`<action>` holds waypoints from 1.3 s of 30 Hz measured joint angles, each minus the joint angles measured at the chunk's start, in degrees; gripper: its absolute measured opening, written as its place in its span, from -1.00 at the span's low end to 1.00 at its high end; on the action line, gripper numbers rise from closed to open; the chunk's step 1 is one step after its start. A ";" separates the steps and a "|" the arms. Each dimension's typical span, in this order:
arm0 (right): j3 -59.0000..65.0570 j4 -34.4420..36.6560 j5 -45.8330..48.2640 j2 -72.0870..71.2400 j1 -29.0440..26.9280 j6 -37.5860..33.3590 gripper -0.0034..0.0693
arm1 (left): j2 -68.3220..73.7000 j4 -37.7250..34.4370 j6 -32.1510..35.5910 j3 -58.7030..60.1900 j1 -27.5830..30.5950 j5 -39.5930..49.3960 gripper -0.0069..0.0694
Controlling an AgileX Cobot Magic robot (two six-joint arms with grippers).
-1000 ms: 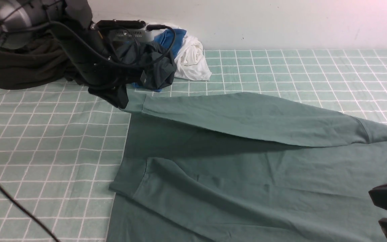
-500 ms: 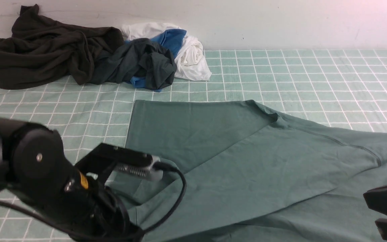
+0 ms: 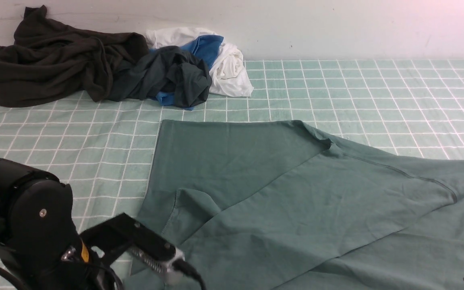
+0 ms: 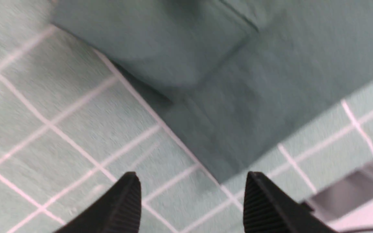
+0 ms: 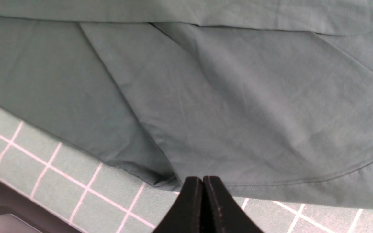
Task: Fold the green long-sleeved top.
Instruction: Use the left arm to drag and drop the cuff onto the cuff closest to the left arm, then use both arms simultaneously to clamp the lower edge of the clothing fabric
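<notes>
Front view: the green long-sleeved top (image 3: 296,201) lies spread on the checked tabletop (image 3: 377,88), from centre to right, with one sleeve laid diagonally across its body. The left arm (image 3: 26,225) sits at the near left.

Left wrist view: the left hand (image 4: 191,184) has its fingers apart and empty, near a corner of the top.

Right wrist view: the right hand (image 5: 202,184) has its fingers pressed together by the top's hem.

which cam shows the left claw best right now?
Left wrist view: left claw fills the foreground, jaws open and empty, beside a corner of the green long-sleeved top. Front view shows only the left arm; right wrist view shows none of it.
</notes>
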 joint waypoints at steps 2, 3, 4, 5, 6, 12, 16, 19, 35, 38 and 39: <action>0.00 0.77 0.36 -0.89 0.01 0.00 -0.94 | -0.08 -0.61 3.02 1.01 -2.97 0.99 0.25; 0.00 1.06 0.42 -1.27 0.01 -0.04 -0.94 | -0.15 -0.86 4.32 1.85 -5.15 0.34 0.25; 0.00 1.36 0.48 -1.69 0.01 -0.26 -0.94 | -0.15 -1.05 5.95 2.90 -7.61 -0.90 0.25; 0.00 1.59 0.55 -1.97 0.01 -0.70 -0.94 | -0.15 -1.13 7.70 4.07 -10.15 -2.63 0.25; 0.00 1.72 0.60 -2.20 0.01 -1.08 -0.94 | -0.15 -1.13 9.12 5.00 -12.21 -4.22 0.25; 0.00 2.20 0.77 -2.31 0.01 -1.79 -0.94 | -0.15 3.04 13.81 9.54 -21.44 -15.88 0.25; 0.00 3.06 0.77 -2.32 0.01 -2.61 -0.94 | -0.15 8.47 12.50 10.06 -21.66 -19.60 0.25; 0.00 3.06 0.77 -2.32 0.01 -2.79 -0.94 | -0.15 12.59 10.67 10.17 -21.66 -19.82 0.25; 0.00 3.06 0.77 -2.32 0.01 -2.79 -0.94 | 2.23 13.84 13.76 13.51 -21.66 -23.78 0.25; 0.00 3.06 0.77 -2.32 0.01 -2.79 -0.94 | 2.94 15.22 11.53 13.51 -21.66 -25.10 0.25; 0.00 3.06 0.77 -2.32 0.01 -2.79 -0.94 | 3.07 15.38 11.18 13.51 -21.66 -25.03 0.25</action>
